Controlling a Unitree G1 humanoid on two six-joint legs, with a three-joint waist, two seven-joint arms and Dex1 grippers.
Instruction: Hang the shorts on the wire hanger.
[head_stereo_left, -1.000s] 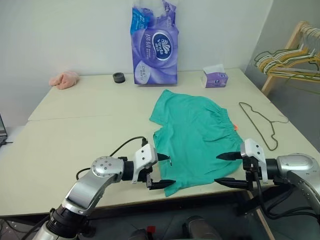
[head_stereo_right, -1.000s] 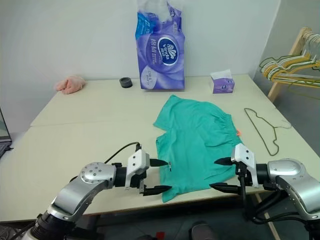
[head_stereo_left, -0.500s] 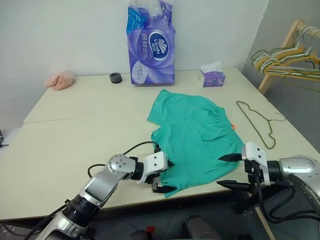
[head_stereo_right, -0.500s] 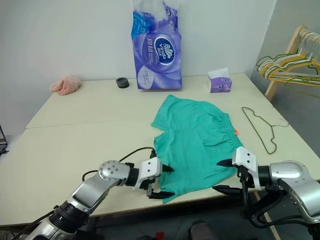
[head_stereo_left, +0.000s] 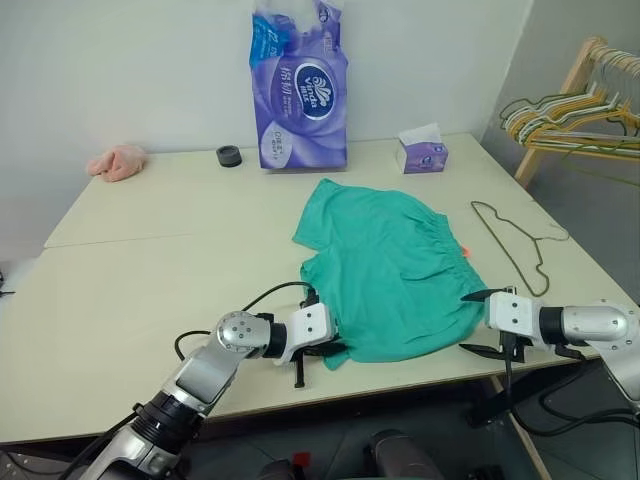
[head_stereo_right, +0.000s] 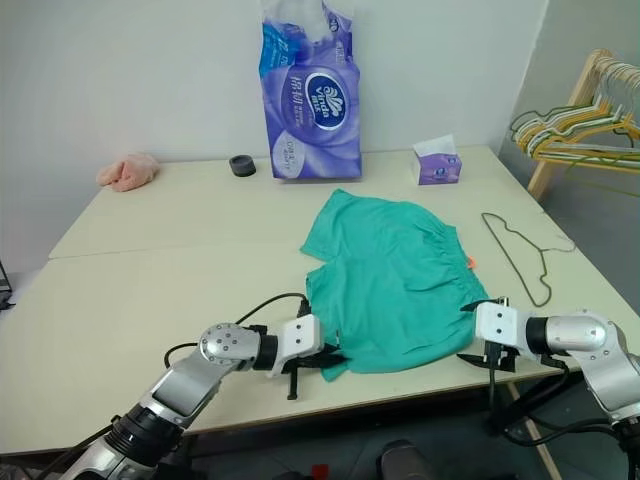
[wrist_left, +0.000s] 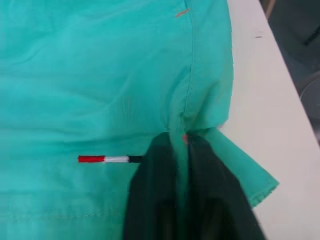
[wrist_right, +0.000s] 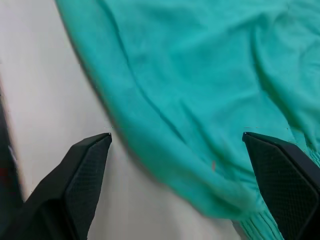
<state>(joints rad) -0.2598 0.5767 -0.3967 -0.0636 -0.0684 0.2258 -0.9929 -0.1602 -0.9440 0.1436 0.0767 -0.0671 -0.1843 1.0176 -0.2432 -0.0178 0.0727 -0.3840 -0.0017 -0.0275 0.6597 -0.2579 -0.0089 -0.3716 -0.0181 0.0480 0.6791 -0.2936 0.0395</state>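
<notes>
A: Shorts (head_stereo_left: 390, 265)?
B: Teal, flat on table (head_stereo_left: 140, 260); near hem pinched in the closed left gripper (wrist_left: 181, 142).
A: Right gripper (wrist_right: 177, 140)?
B: Spread wide, straddling the shorts' waistband-side edge, gripping nothing.
A: Wire hanger (head_stereo_left: 515, 243)?
B: On the table, beside the shorts, untouched.

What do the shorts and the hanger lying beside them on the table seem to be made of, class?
The shorts: soft matte woven or knit fabric, likely cotton, judging by creases and the gathered waistband. The wire hanger: thin bent metal wire, dull olive-dark, perhaps coated; the finish is hard to tell.
</notes>
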